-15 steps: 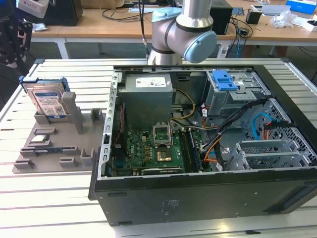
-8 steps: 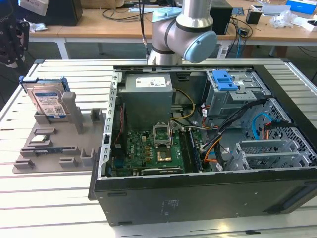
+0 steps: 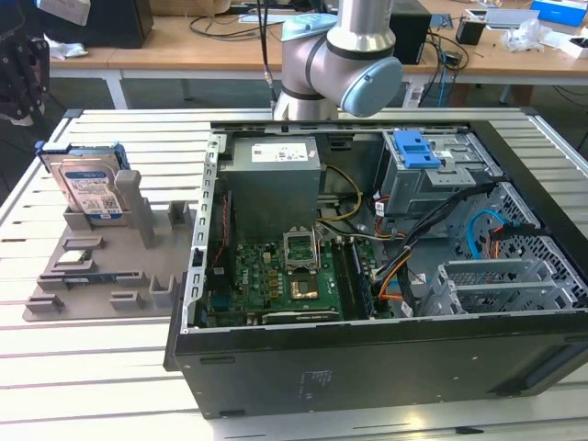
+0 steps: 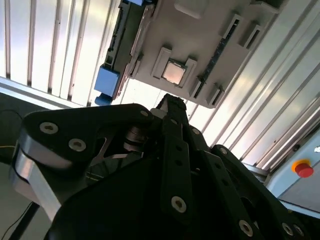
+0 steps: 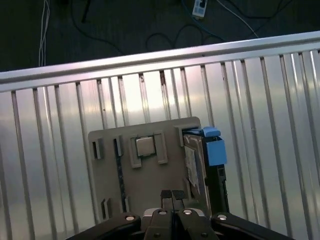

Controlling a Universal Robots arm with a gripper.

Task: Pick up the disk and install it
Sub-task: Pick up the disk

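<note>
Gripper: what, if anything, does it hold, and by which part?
Nothing: the gripper has its jaws shut and empty; the disk stands in the grey rack.

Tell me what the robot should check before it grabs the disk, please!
1. The disk stands upright in the grey holder: ok.
2. The gripper is empty: ok.
3. The gripper is open for a grab: not ok, it is shut.
4. The gripper is lined up with the disk: not ok. In the first wrist view it points at the holder, beside the disk.
5. The computer case is open: ok.
6. The drive cage has room for the disk: cannot tell.
</note>
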